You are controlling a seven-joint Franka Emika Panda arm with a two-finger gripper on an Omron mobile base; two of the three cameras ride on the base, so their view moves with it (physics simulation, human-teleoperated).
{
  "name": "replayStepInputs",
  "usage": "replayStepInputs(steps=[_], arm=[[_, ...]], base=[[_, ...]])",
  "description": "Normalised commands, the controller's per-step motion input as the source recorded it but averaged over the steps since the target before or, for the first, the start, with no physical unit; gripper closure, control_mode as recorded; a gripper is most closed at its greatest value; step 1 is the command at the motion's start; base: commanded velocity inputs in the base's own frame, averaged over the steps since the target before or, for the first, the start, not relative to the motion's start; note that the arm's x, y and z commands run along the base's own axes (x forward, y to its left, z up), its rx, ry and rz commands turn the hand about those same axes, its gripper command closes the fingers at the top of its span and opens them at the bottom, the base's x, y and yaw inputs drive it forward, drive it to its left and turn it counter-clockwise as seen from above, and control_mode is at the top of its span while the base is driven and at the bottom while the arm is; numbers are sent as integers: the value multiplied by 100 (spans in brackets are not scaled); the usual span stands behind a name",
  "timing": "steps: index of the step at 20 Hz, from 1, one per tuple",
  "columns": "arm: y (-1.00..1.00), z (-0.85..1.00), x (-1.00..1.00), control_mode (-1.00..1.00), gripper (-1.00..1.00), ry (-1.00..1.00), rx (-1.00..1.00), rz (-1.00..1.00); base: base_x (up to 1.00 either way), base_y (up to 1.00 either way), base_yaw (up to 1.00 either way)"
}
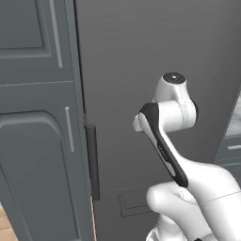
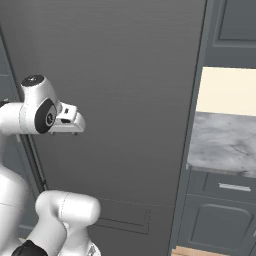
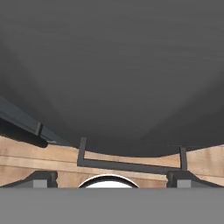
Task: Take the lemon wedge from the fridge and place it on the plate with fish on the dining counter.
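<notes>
Left base view: you're parked right up against the fridge [image 1: 160, 42], door shut, flat dark face across most of the frame. Its dark bar handle [image 1: 92, 160] runs down the door's left edge, just beside the panelled cabinet [image 1: 33, 141] with slim silver handles. The arm is folded in front of the door, elbow high; the tool itself can't be made out here.

Right base view: same closed door [image 2: 125, 75]. The arm's wrist end points down in front of the door, close to it. To the right, a wall counter [image 2: 225, 140] with a marbled top, drawers below it, well clear of the arm.

Hand view: tool [image 3: 111, 179] looks down along the door; both fingertips [image 3: 43, 178] sit far apart at the bottom corners, jaws fully spread, nothing between them, touching nothing. Wood floor [image 3: 131, 157] below the door's lower edge. The lemon wedge can't be seen with the door shut.
</notes>
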Motion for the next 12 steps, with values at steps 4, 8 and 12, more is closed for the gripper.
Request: replayStepInputs(steps=[4,8,12], arm=[[0,0,0,-100,-100,0,0,0],[0,0,0,-100,-100,0,0,0],[0,0,0,-100,-100,0,0,0]], base=[[0,0,0],[0,0,0],[0,0,0]])
